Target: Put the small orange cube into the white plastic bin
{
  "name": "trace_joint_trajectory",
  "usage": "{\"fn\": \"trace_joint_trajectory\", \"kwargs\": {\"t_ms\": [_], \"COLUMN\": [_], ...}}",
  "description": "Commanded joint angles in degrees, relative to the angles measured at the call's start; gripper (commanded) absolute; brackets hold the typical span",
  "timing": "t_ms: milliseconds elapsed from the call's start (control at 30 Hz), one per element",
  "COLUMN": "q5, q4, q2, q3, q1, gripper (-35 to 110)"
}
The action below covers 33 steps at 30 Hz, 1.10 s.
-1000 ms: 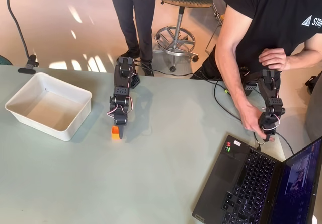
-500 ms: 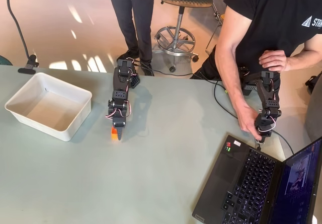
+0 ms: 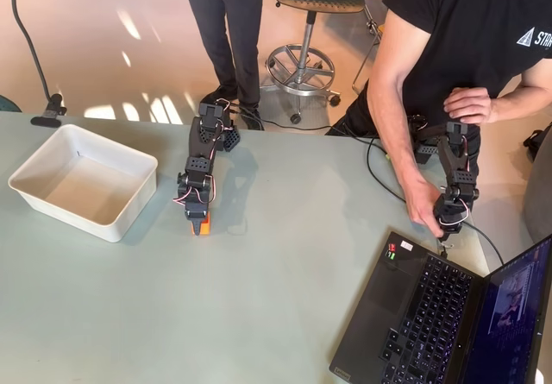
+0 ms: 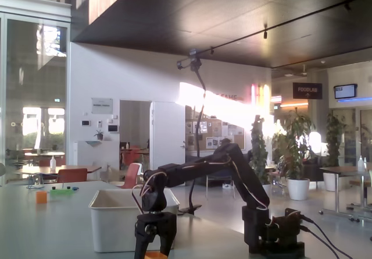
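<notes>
The black arm reaches out from its base at the table's far edge in the overhead view, folded forward and bent down so that the gripper (image 3: 200,223) points at the tabletop; in the fixed view the same arm arches from its base on the right over to the left, with the gripper (image 4: 154,248) hanging straight down just above the surface. There is one small orange cube (image 3: 201,225) on the task side of the table and one white plastic bin (image 3: 52,161). The cube sits on the pale green table (image 3: 259,315) right at the gripper's tip: in the fixed view the small orange cube (image 4: 155,255) shows between the two dark fingers (image 4: 142,244), which stand a little apart on either side of it, and whether they actually press on it cannot be told. In the overhead view the bin lies to the left of the gripper, near but apart from it, empty and upright; in the fixed view the white plastic bin (image 4: 116,221) stands behind the gripper. A laptop (image 3: 431,315) lies open at the table's lower right corner.
</notes>
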<state>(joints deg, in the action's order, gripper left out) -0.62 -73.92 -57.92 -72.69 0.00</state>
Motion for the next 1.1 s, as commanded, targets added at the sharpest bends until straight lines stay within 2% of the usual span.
{"fn": "trace_joint_trajectory", "kwargs": {"t_ms": [0,200,700,867,1067], "q5": [-0.1,-0.2,-0.3,0.3,7.7], "q4": [-0.4,-1.8,-15.6,-16.3,-15.6], "q2": [-2.3,-12.7,-40.0,-44.4,-44.5], "q3": [1.8,1.8,1.8,1.8,4.2], "q1": [0.4,0.4,1.3,11.3,23.5], "gripper": [28,28,28,28,28]}}
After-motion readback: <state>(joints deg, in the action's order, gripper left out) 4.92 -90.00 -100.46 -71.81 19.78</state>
